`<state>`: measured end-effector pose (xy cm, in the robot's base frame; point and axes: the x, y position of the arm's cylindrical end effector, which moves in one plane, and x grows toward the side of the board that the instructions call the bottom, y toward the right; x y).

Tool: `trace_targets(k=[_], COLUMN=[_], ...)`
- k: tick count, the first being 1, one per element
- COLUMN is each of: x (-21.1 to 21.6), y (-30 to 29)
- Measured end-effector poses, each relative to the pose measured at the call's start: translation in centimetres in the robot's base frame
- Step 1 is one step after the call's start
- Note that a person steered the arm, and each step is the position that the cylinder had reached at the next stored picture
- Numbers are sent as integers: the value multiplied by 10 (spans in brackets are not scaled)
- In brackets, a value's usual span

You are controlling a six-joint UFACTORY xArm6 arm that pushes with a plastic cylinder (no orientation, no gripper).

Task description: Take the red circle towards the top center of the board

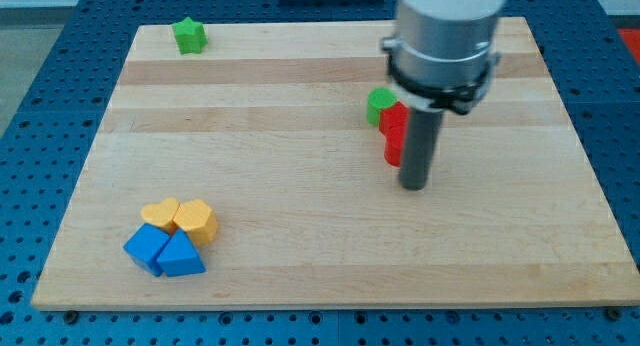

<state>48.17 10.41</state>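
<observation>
We can't read any text, labels, brands or numbers anywhere: nothing on the wooden board, nothing on the coloured blocks, nothing on our arm housing at the top of the view.

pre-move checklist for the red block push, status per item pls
1. My tip visible: ok, below the red block, a little to the view's right.
2. Tip touching red block: cannot tell.
3. Red block's shape is a circle: cannot tell, rod partly hides it.
4. Red block free of neighbours: not ok, another red block sits against it.
5. Path to the board's top centre: not ok, another red block and the green block are in the way.
6. Tip placed to push upward: ok, it is below the block, a little to the right.
</observation>
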Motion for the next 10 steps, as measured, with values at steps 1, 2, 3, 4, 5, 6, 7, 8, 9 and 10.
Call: trace_targets(k=[1,2,3,4,5,6,7,8,9,10], x=[-18,-18,-22,-28,-21,-20,-26,-35,-57,-90], y=[18,8,-15,-34,-55,-71,-80,-85,-89,-94])
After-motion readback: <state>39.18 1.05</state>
